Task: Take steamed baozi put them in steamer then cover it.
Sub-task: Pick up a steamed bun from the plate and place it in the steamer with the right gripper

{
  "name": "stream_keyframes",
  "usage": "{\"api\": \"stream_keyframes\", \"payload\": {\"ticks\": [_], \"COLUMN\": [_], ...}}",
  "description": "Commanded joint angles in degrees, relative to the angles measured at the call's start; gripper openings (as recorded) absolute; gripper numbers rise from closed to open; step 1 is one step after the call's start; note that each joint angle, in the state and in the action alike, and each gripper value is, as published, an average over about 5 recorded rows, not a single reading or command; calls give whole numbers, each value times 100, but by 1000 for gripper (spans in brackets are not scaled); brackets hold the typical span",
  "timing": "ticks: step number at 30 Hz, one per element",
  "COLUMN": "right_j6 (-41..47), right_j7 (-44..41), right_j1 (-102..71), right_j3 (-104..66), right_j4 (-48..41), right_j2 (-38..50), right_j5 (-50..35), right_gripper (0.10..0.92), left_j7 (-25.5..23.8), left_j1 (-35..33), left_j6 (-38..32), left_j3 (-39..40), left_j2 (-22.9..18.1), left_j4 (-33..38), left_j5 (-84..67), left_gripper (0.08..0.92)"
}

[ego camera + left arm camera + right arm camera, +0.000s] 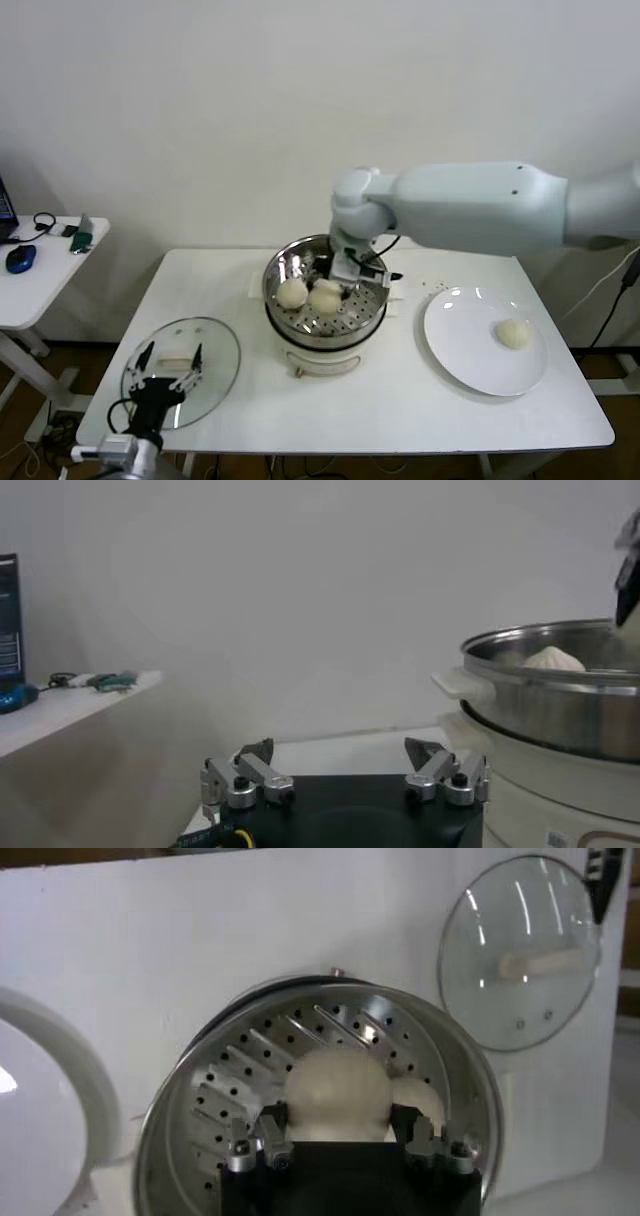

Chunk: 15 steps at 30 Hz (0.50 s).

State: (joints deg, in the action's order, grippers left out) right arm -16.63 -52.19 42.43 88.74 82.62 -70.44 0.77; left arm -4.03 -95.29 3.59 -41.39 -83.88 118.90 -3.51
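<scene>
While the right gripper reaches down into the steamer, its two fingers stand on either side of a steamed baozi, pinching the round bun between them just above the perforated floor. The bun is nearly a ball, so it shows no clear long axis and points no particular way. In the head view one more baozi lies on the steamer floor just left of the held one, touching or nearly so. A third baozi sits alone on the white plate, well off to the gripper's right.

The cover lies flat on the white table, on the far side of the steamer from the plate, and its pale handle runs crosswise, roughly parallel to the table's front edge. The left gripper hovers well above the cover's near half with its fingers spread wide, holding nothing.
</scene>
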Motion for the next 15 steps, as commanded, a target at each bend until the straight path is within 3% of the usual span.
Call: {"api": "stream_keyframes", "payload": {"ticks": [1, 11, 15], "right_j6": [-68, -113, -238], "right_j7": [83, 64, 88], "right_j1": [-716, -676, -624], "right_j3": [12, 17, -47], "right_j4": [-493, -537, -613], "right_j2": [-410, -435, -422], "right_j5": [415, 323, 239], "right_gripper": [675, 684, 736], "left_j7": [8, 18, 19], "left_j1": [-41, -80, -82], "left_j6": [-29, -69, -71], "left_j3": [-14, -28, -24], "left_j2": [-7, -11, -18], "left_j4": [-3, 11, 15], "left_j5": [-26, -46, -49], "left_gripper": [823, 823, 823]}}
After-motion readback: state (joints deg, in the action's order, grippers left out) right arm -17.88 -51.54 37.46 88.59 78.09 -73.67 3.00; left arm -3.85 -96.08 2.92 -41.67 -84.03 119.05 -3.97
